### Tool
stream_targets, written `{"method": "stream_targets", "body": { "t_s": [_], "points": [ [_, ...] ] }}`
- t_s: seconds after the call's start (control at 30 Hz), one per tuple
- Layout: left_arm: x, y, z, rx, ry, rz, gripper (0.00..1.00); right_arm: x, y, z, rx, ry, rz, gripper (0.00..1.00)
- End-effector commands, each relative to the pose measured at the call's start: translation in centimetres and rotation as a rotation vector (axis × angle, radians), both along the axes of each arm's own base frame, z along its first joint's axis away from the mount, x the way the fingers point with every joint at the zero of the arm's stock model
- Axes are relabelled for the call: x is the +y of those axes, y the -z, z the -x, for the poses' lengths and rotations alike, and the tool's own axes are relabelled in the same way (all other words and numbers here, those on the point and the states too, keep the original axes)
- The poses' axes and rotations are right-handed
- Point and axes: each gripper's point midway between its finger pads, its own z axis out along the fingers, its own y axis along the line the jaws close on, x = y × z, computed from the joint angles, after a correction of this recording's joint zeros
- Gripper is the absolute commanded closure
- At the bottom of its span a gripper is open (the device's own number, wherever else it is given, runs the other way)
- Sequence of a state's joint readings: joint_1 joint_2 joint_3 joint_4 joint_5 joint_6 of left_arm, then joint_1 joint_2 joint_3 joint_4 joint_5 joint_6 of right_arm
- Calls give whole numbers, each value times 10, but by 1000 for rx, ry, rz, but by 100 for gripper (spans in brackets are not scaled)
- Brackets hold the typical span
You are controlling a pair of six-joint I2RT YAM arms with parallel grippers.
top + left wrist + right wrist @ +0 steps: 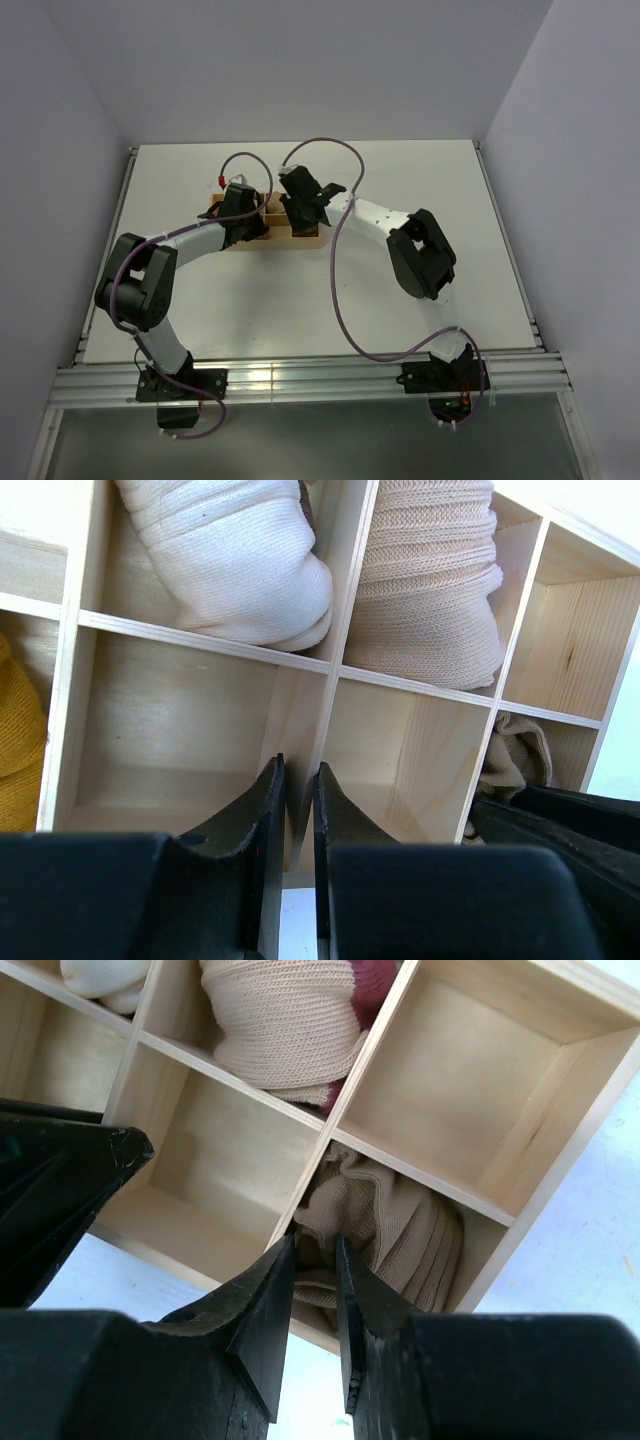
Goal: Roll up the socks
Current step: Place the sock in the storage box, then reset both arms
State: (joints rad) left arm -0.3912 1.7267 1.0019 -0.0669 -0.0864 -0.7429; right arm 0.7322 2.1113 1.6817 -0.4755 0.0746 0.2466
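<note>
An olive-brown sock (400,1230) lies bunched in a near-corner compartment of the wooden box (560,1130). My right gripper (315,1245) hovers right over it, jaws a little open, tips at the fabric's folds without pinching them. In the left wrist view that sock (515,755) shows at the right, and mustard-orange fabric (15,750) fills a compartment at the left edge. My left gripper (297,770) is shut on an upright divider (300,715) of the box. From above, the left gripper (240,215) and right gripper (300,208) sit side by side over the box (272,212).
Far compartments hold a white bundle (230,560) and a pale beige bundle (430,580), the latter with a dark red piece (370,980) beside it. Several compartments show bare wood. The box stands mid-table, towards the back; purple cables (335,270) loop over the right arm.
</note>
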Motion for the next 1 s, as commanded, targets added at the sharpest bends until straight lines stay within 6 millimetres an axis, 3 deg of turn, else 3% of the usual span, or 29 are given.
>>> {"method": "stream_targets", "body": {
  "t_s": [0.0, 0.1, 0.27, 0.3, 0.37, 0.4, 0.43, 0.47, 0.5, 0.63, 0.67, 0.7, 0.8, 0.97],
  "points": [
    [-2, -19, -15, -68, -28, 51, 100, -3, -22, 12, 27, -6, -37, 69],
    [-1, -21, -16, -73, -32, 48, 100, -3, -36, 12, 1, -4, -65, 69],
    [-2, -23, -18, -80, -32, 51, 100, -13, -85, 7, -112, 31, -151, 69],
    [-2, -23, -18, -80, -32, 51, 100, -18, -85, 9, -118, 39, -152, 69],
    [-2, -26, -19, -88, -29, 49, 100, -28, -111, 6, -187, 67, -193, 69],
    [-2, -28, -20, -92, -30, 49, 100, -35, -106, 10, -187, 73, -188, 69],
    [-1, -29, -21, -97, -32, 44, 98, -38, -129, 10, -240, 75, -234, 69],
    [-1, -32, -24, -108, -30, 39, 97, -49, -124, 12, -241, 97, -228, 65],
    [0, -32, -27, -110, -31, 32, 96, -57, -143, 15, -281, 110, -257, 63],
    [2, -37, -41, -133, -27, 12, 93, -86, -170, 23, -384, 149, -300, 53],
    [4, -39, -46, -145, -24, -6, 93, -94, -165, 29, -387, 157, -291, 53],
    [6, -36, -49, -143, -23, -19, 93, -104, -181, 33, -427, 174, -309, 53],
    [9, -41, -66, -188, -2, -47, 92, -126, -191, 46, -477, 201, -313, 52],
    [16, -50, -87, -234, 36, -114, 90, -150, -193, 68, -503, 222, -314, 52]
  ]
}}
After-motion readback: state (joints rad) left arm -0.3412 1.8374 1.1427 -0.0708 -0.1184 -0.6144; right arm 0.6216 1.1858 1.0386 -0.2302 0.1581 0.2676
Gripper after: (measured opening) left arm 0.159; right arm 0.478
